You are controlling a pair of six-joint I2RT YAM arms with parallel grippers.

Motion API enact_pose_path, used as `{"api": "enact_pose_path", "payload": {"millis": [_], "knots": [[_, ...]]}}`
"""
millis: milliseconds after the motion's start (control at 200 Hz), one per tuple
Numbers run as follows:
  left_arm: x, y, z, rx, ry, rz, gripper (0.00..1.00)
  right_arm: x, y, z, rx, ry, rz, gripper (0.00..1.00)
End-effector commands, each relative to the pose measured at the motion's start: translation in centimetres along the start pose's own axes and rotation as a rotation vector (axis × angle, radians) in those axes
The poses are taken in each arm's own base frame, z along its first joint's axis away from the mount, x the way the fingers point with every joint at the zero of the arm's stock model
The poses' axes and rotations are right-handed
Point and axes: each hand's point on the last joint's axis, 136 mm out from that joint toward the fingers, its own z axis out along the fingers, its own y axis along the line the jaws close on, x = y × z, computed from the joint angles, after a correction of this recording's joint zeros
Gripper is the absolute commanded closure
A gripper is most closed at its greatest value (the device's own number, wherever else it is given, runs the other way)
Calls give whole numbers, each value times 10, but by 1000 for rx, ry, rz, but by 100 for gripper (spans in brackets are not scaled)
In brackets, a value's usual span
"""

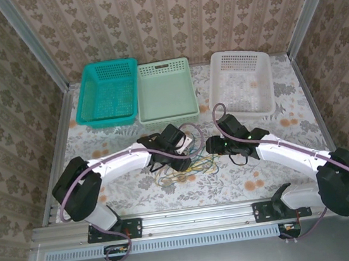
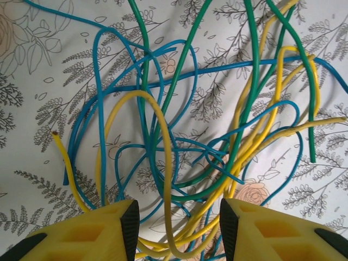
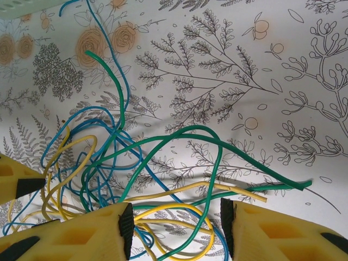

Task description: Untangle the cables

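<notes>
Left gripper (image 2: 176,228) jaws apart over tangled cables (image 2: 167,163), yellow loop between; right gripper (image 3: 176,228) likewise apart. Top view adds baskets (image 1: 168,116).

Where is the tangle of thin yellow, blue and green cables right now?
Top view: the tangle of yellow, blue and green cables lies on the flowered table cover at centre, just in front of the pale green plastic basket.

the cables (image 1: 192,168) lie in one heap on the table (image 1: 131,193), in front of the middle basket (image 1: 168,112)
</notes>
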Motion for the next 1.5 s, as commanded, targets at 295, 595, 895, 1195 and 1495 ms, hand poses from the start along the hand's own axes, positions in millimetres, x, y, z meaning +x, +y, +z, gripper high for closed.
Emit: {"api": "enact_pose_path", "payload": {"millis": [295, 595, 895, 1195, 1495], "knots": [[1, 7, 9, -38, 29, -9, 68, -3, 10, 7, -27, -10, 3, 51], [-13, 4, 3, -32, -9, 15, 96, 2, 14, 24, -42, 24, 27, 52], [-70, 5, -53, -62, -229, 41, 100, 6, 7, 46, 15, 62, 12, 87], [-98, -3, -111, -45, -404, 69, 100, 4, -6, 45, 80, 50, 0, 98], [-101, 13, -168, -66, -639, -12, 100, 3, -29, 37, 156, 43, -7, 96]]}}
